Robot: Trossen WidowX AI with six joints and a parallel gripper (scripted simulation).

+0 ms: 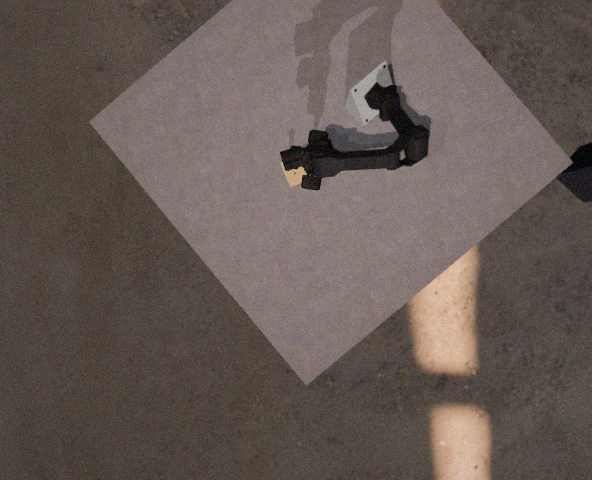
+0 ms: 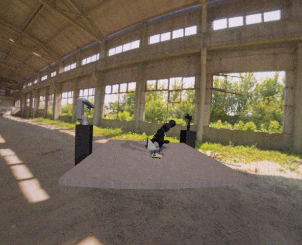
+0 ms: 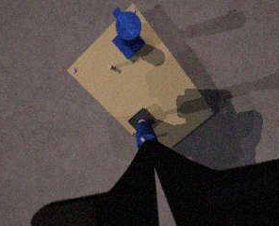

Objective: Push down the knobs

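Hand fully closed and empty, tips on near blue knob of tan board.

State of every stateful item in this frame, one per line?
gripper: shut, empty, fingertips over the near knob.
near knob: partly hidden under the fingertips; seating unclear.
far knob: untouched, standing tall above its potentiometer.
circuit board: flat on the table.
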